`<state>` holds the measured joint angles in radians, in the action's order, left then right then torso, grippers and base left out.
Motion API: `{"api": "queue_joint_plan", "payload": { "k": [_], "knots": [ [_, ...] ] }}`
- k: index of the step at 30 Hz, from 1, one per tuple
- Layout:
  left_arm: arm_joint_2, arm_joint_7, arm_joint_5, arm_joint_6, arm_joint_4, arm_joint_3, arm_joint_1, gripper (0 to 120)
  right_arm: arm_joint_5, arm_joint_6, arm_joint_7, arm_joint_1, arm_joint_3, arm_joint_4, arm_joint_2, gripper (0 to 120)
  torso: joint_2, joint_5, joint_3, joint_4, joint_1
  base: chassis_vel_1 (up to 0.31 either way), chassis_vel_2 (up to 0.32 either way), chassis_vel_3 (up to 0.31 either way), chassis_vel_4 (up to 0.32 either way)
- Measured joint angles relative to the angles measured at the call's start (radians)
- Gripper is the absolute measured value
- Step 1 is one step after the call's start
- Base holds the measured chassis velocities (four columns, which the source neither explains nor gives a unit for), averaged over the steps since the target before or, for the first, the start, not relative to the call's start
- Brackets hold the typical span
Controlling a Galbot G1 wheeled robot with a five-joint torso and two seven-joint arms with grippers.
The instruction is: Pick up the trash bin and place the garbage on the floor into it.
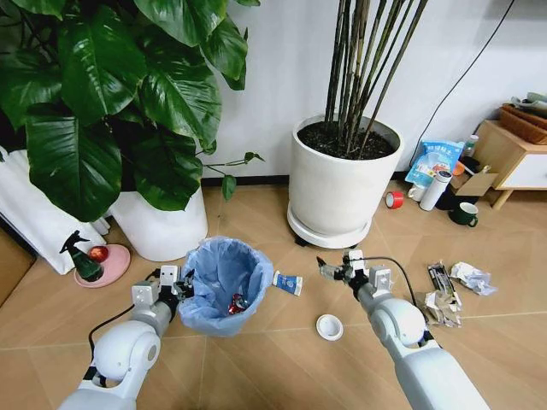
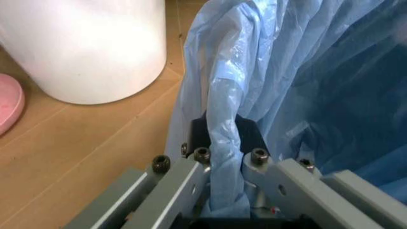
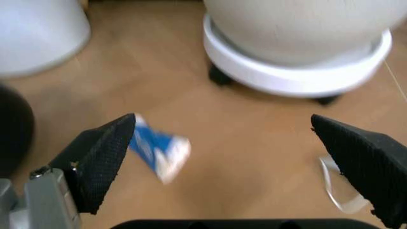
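The left tool [image 1: 182,283] is pinching the rim of the trash bin [image 1: 220,286], its fingers pressed onto the light-blue bag folded over that edge; the left wrist view shows the crinkled plastic [image 2: 224,143] caught between the two grey fingers, with a dark piece of the bin's rim behind it. The bin stands on the wooden floor [image 1: 282,359] just in front of the white plant pot [image 1: 162,224] on the robot's left, and a red crushed can [image 1: 237,303] lies inside it at the bottom. The right tool [image 1: 332,270] hangs above the floor with its black fingers spread wide, to the right of the bin and in front of the big white pot on a wheeled base [image 1: 338,184]. A blue-white carton [image 1: 288,283] lies on the floor just beside the bin on its right side; in the right wrist view it [image 3: 159,151] sits close to one spread fingertip [image 3: 102,164]. A white disc [image 1: 329,326] rests on the floor near the right arm, and crumpled white paper [image 1: 473,277] and dark wrappers [image 1: 441,295] lie farther to the right, well apart from the bin
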<state>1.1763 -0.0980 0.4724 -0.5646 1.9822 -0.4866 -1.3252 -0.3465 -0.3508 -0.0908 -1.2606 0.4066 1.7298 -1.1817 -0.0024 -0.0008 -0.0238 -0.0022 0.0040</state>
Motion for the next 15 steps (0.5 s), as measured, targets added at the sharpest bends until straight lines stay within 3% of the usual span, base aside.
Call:
{"api": "queue_joint_plan", "payload": {
  "k": [7, 15],
  "knots": [
    [0.005, 0.012, -0.001, 0.005, 0.002, -0.011, -0.004, 0, 0.028, 0.069, -0.089, -0.076, 0.062, -0.072, 0.057, 100, 0.0, -0.0002, 0.0, -0.0004, 0.0, 0.0, 0.0, 0.0, 0.0],
    [0.001, 0.016, 0.003, 0.006, 0.011, -0.025, -0.012, 0, 0.076, 0.161, -0.215, -0.055, 0.031, -0.243, 0.119, 100, 0.0, 0.0004, 0.0, 0.0, 0.0, 0.0, 0.0, 0.0, 0.0]
  ]
}}
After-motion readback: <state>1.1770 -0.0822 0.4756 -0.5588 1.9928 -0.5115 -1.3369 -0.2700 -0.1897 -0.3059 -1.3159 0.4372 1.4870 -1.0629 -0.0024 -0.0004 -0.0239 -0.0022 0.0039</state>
